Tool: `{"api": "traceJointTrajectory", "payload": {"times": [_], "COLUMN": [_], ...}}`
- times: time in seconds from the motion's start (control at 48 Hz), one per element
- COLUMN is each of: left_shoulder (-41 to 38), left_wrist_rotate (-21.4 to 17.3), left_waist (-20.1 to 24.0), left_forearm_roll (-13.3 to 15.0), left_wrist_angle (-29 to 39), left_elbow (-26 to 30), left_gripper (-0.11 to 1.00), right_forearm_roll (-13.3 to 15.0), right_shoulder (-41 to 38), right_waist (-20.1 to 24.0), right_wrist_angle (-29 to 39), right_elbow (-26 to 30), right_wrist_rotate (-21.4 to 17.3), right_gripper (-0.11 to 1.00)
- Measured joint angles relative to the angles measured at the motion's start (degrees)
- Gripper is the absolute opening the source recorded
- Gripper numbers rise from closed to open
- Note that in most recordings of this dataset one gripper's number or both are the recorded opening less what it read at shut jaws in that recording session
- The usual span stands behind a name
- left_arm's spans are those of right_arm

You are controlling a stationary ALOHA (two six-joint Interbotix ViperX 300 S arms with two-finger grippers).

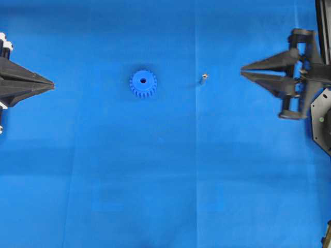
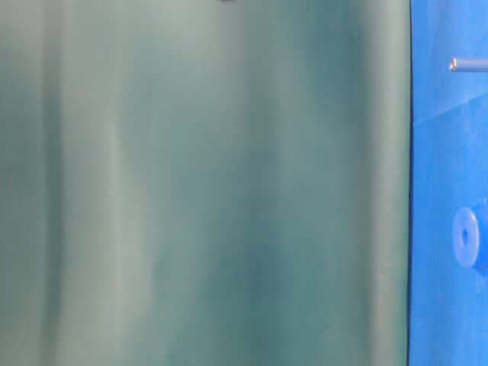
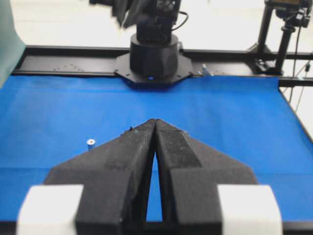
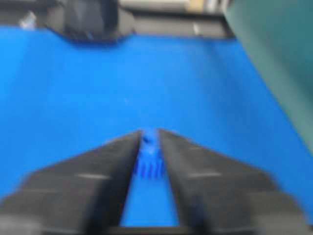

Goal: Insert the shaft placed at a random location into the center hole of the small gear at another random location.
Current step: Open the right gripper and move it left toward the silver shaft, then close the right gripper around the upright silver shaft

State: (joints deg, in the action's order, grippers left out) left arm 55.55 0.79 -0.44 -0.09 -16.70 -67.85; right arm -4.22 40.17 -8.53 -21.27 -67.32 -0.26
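Overhead exterior shows the shaft [image 1: 204,78] standing alone on the blue mat [image 1: 155,181], between the small gear [image 1: 143,84] and my right gripper [image 1: 243,71], nearer to the latter. My right jaws are parted, empty, tips pointing toward it. My left gripper [image 1: 51,84] has its jaws pressed together, well off beyond the gear. The pin looks upright, so I judge the right arm should take it, reaching straight ahead.

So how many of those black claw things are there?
2. The left gripper reaches in from the left edge of the overhead view, fingers together. The right gripper comes from the right edge, fingers slightly apart, pointing toward the shaft.
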Motion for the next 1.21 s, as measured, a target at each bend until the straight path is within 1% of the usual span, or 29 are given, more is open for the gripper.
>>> {"api": "traceJointTrajectory", "payload": {"times": [0.125, 0.146, 0.167, 0.188, 0.229, 0.271, 0.375, 0.542, 0.729, 0.875, 1.0, 1.209], "left_shoulder": [0.0, 0.0, 0.0, 0.0, 0.0, 0.0, 0.0, 0.1, 0.4, 0.4, 0.6, 1.0], "left_wrist_rotate": [0.0, 0.0, 0.0, 0.0, 0.0, 0.0, 0.0, 0.0, 0.0, 0.0, 0.0, 0.0], "left_waist": [-0.1, -0.1, 0.0, -0.1, -0.1, -0.1, -0.1, 0.0, 0.0, 0.0, -0.1, -0.1], "left_forearm_roll": [0.0, 0.0, 0.0, 0.0, 0.0, 0.0, 0.0, 0.0, 0.0, 0.0, 0.0, 0.0], "left_wrist_angle": [-0.1, -0.1, -0.1, -0.1, -0.1, -0.1, -0.1, -0.1, -0.1, 0.0, -0.1, 0.0], "left_elbow": [0.0, 0.0, 0.1, 0.0, 0.1, 0.0, 0.1, 0.1, 0.0, 0.0, 0.0, -0.1], "left_gripper": [0.0, 0.0, 0.0, 0.0, 0.0, 0.0, 0.0, 0.0, 0.0, 0.0, 0.0, 0.0], "right_forearm_roll": [-1.4, -1.6, -1.7, -1.8, -1.8, -2.0, -3.0, -5.4, -7.1, -8.7, -9.4, -9.8], "right_shoulder": [-6.1, -7.2, -8.2, -9.3, -11.9, -14.2, -19.8, -28.2, -35.7, -40.3, -43.2, -43.8], "right_waist": [-1.5, -1.8, -1.8, -2.0, -2.3, -2.4, -2.5, -2.5, -2.6, -2.6, -2.6, -2.6], "right_wrist_angle": [-2.7, -3.3, -4.0, -4.7, -6.4, -7.9, -11.0, -15.9, -19.9, -21.5, -22.5, -22.7], "right_elbow": [0.0, 0.0, -0.1, 0.0, 0.0, 0.0, 0.0, 0.7, 2.1, 3.0, 3.6, 3.7], "right_wrist_rotate": [0.0, 0.0, 0.0, 0.0, 0.0, 0.0, 0.0, 0.0, 0.0, 0.0, -0.1, -0.1], "right_gripper": [0.74, 0.79, 0.81, 0.8, 0.75, 0.72, 0.73, 0.74, 0.74, 0.74, 0.73, 0.7]}}
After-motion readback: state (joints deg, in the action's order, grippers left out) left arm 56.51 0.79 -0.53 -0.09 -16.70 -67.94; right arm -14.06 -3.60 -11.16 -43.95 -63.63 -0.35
